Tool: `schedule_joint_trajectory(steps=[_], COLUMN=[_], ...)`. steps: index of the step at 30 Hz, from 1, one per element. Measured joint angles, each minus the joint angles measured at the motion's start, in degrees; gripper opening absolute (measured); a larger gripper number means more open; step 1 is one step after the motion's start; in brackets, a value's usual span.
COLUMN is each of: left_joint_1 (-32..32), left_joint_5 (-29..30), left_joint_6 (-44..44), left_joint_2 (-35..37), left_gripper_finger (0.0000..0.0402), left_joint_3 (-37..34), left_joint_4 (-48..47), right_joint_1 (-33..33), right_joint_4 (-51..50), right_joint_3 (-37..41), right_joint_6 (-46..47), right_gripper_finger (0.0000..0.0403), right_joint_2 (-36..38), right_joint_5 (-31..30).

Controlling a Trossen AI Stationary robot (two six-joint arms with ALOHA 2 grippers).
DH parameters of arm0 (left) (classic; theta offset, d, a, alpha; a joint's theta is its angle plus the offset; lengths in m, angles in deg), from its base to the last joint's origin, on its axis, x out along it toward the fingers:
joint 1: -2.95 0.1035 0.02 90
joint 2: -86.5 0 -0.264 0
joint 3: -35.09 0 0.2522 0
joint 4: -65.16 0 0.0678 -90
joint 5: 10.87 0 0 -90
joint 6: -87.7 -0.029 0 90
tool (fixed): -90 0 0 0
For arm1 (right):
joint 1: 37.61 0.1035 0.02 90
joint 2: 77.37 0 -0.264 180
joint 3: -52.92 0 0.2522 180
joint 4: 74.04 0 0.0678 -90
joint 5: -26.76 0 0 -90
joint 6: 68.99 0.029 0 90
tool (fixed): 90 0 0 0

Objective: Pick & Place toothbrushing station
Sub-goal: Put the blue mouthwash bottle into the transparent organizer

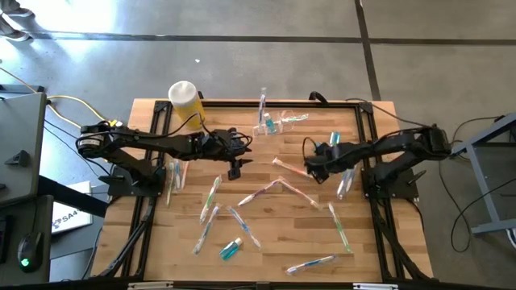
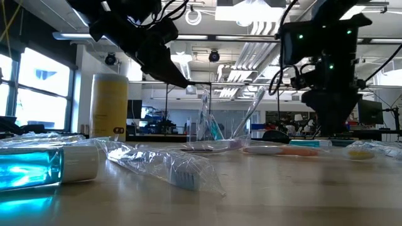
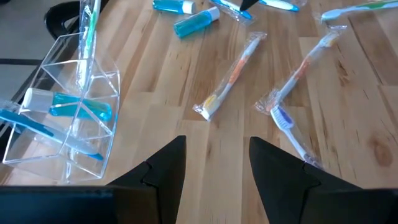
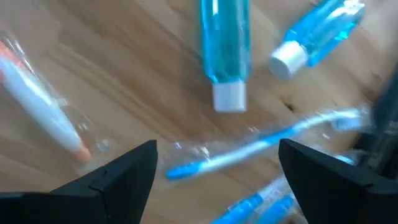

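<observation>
Toothbrushes lie scattered under the wide-open, empty right tool; left tool parted, empty.

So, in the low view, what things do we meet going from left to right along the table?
Teal tube with white cap → yellow container → wrapped toothbrush → clear cup holding toothbrushes → pink toothbrush.

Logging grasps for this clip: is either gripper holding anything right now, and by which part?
Nothing is held. The left gripper is open over bare wood beside the clear cup; the right gripper is open above a wrapped toothbrush.
</observation>
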Motion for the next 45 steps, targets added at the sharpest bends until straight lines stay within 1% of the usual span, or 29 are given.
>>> schedule_joint_trajectory(steps=[3,8,12,15,18,23,32,35,39,41,45], left_joint_1=[0.0,0.0,0.0,0.0,0.0,0.0,0.0,0.0,0.0,0.0,0.0], left_joint_5=[0.0,0.0,0.0,0.0,0.0,-0.02,0.0,0.0,0.0,0.0,0.0], left_joint_6=[0.0,0.48,0.97,1.01,1.03,1.03,1.03,1.03,1.03,1.03,1.03], left_joint_2=[0.0,0.0,0.0,0.0,-0.02,-0.02,-0.02,-0.02,-0.02,-0.04,-0.04], left_gripper_finger=[0.0171,0.0171,0.0171,0.0171,0.0171,0.0171,0.0171,0.0171,0.0171,0.0171,0.0171], left_joint_3=[0.0,0.0,0.0,0.0,0.0,0.0,0.0,0.0,0.0,0.0,0.0], left_joint_4=[-0.02,-0.18,-0.75,-0.88,-0.9,-0.78,-0.08,-0.09,-0.33,-0.51,-0.5], right_joint_1=[-3.69,-9.17,-12.41,-14.23,-15.32,-16.75,-17.65,-17.65,-17.59,-16.88,-15.62], right_joint_4=[2.31,9.71,12.8,13.47,15.94,21.3,22.36,22.6,23.01,23.03,23.05], right_joint_3=[0.79,2.62,3.95,5.2,7.35,9.83,10.14,10.12,10.12,10.12,10.12], right_joint_6=[-3.27,-9.89,-11.51,-11.51,-12.72,-15.01,-17.5,-17.5,-17.5,-18.22,-19.69], right_gripper_finger=[0.0327,0.0327,0.0327,0.0325,0.0314,0.028,0.0218,0.0182,0.0116,0.0086,0.0086], right_joint_2=[0.01,0.01,-0.01,0.01,0.01,0.28,0.17,0.13,0.1,0.08,0.06], right_joint_5=[0.47,2.84,3.14,5.19,6.67,8.06,8.61,8.95,10.6,10.2,8.96])
